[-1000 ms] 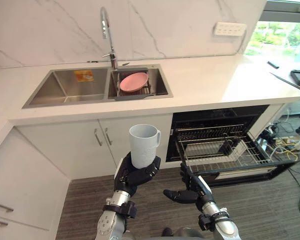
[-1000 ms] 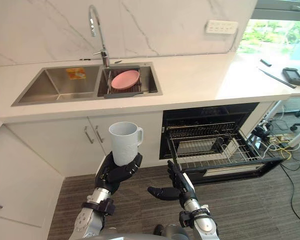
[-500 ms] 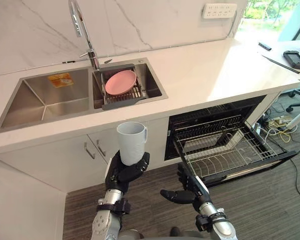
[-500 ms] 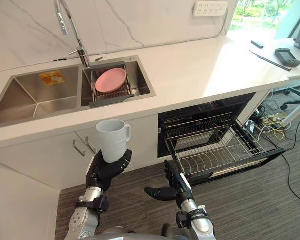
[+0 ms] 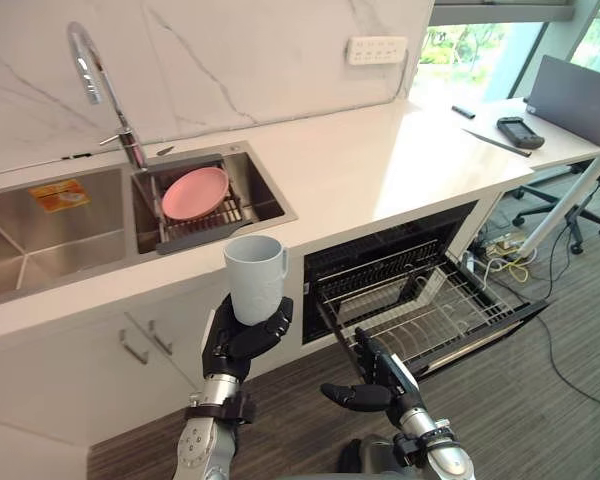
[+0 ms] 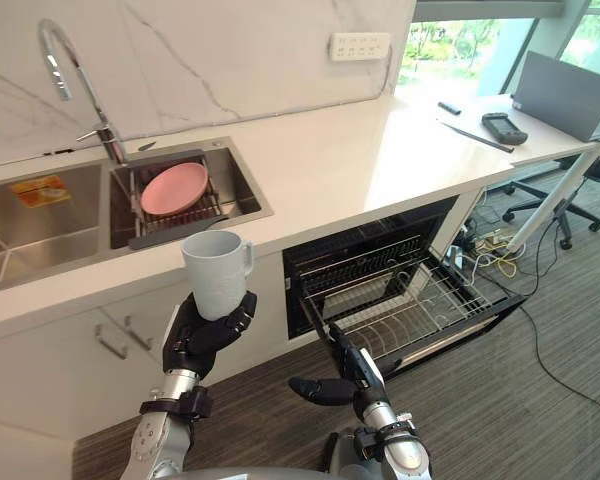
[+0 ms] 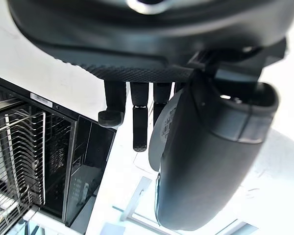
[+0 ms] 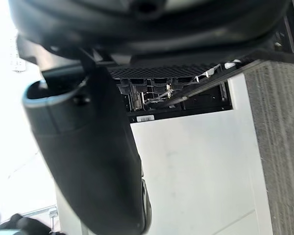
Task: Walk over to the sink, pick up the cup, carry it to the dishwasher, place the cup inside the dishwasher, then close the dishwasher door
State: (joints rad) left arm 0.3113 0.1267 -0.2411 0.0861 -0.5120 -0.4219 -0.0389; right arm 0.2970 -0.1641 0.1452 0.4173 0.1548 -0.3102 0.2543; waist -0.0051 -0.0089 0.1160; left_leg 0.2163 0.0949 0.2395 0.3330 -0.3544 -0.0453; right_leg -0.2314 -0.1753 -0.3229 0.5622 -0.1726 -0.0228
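A pale grey cup (image 5: 255, 278) with a handle stands upright in my left hand (image 5: 242, 340), whose fingers curl round its base, in front of the white cabinet doors. My right hand (image 5: 375, 385) hovers low over the floor, to the right of the cup, open and holding nothing. The dishwasher (image 5: 380, 262) sits under the counter to the right, its door down and its wire rack (image 5: 425, 312) pulled out beyond my right hand. The sink (image 5: 40, 235) lies at the left of the counter.
A pink plate (image 5: 193, 190) rests on a rack in the sink's right basin, beside the faucet (image 5: 95, 75). The white counter (image 5: 380, 160) runs right to a laptop (image 5: 575, 95) and an office chair (image 5: 570, 200). Cables (image 5: 505, 250) lie on the floor past the dishwasher.
The camera has swung to the right, so sink and counter slid left in the picture. The cup stays upright in my left hand; both hands keep their pose.
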